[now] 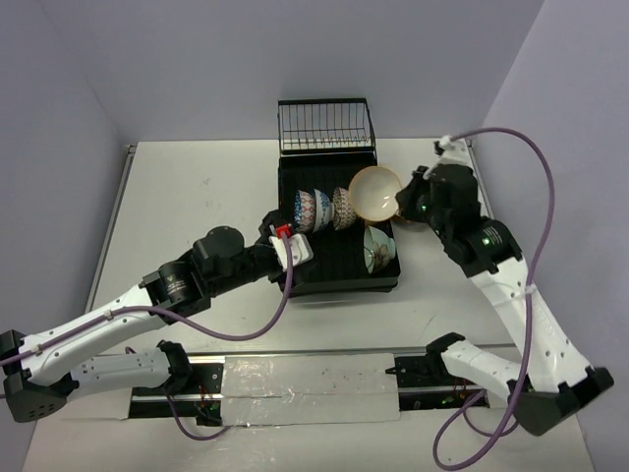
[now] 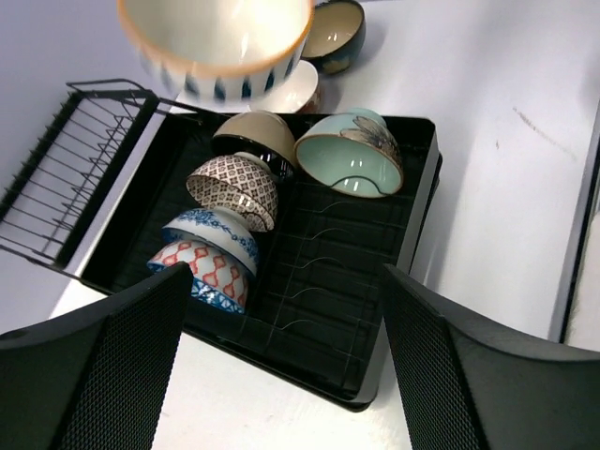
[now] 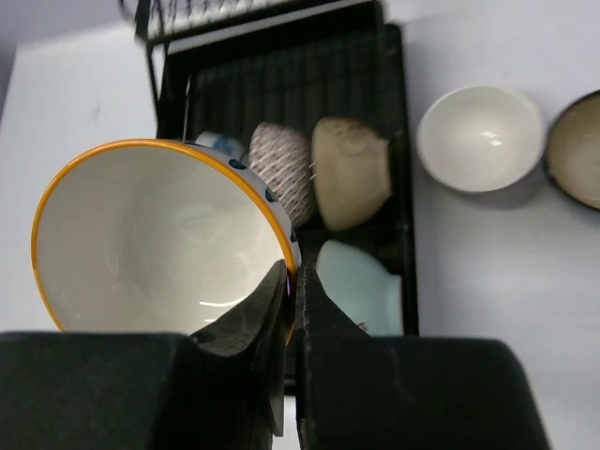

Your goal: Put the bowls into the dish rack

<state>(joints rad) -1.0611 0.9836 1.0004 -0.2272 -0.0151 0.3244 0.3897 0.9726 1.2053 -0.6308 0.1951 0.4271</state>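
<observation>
As seen from above, white worktop [image 1: 197, 197] carrying black dish rack [image 1: 334, 264] at centre. Inside, five bowls [image 2: 236, 187] on edge; two loose bowls [image 3: 480, 138] on the worktop just beside its right wall. Over the rack's right side, orange-rimmed bowl [image 1: 375, 193], rim clamped in right gripper [image 3: 292, 281] (glazed, stiff, chippable, probably slick). Lower gently, keeping that rim pinch. Left gripper [image 2: 286, 272] spread apart, holding nothing.

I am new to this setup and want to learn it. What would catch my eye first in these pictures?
The right gripper pinches the rim of an orange-rimmed bowl, tilted in the air over the dish rack's right side. Inside the rack, four bowls stand on edge in a row, a pale green bowl to their right. The left gripper hangs open at the rack's near left side.
</observation>
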